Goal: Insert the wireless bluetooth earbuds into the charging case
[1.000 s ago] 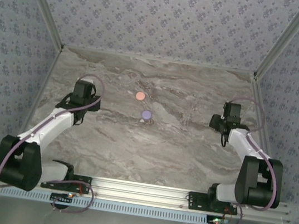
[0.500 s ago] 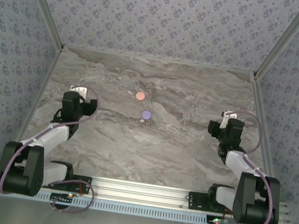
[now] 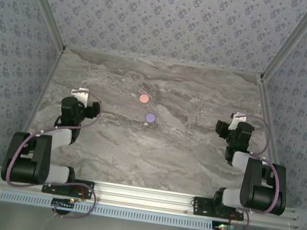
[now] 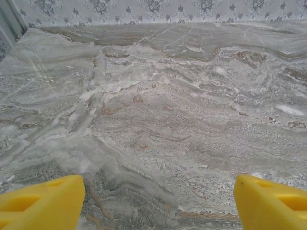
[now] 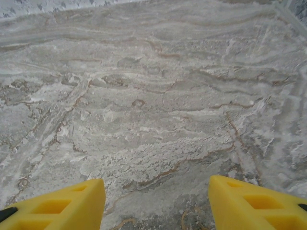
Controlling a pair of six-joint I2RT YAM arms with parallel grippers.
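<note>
**ARMS FOLDED BACK, FINGERS SPREAD OVER BARE MARBLE**

Tilted nearly in place since a second ago: left gripper and right gripper, their arms already folded then and still folded above their bases. No shift in the two discs over that second.

Grey-brown marbled tabletop (image 3: 183, 148) across the whole floor of the cell, with patterned walls (image 3: 168, 19) on three sides. At the left edge, the left arm doubled up, wrist pointing away from its base. At the right edge, the right arm likewise. Both well apart from the discs near the middle.

In the left wrist view, yellow left fingers (image 4: 41, 201) spread wide at the two bottom corners, bare tabletop between them, gripping nothing. In the right wrist view, yellow right fingers (image 5: 254, 201) also parted and released, bare marble between.

Toward the far middle, a salmon-pink disc (image 3: 143, 98). Nearer and slightly to its right, a purple disc (image 3: 150, 117), the two apart. Just beside the purple disc's near edge, a tiny pale earbud (image 3: 147, 124) lying on the tabletop, outside either disc. Touching or not, cannot tell. Too small for further detail.
</note>
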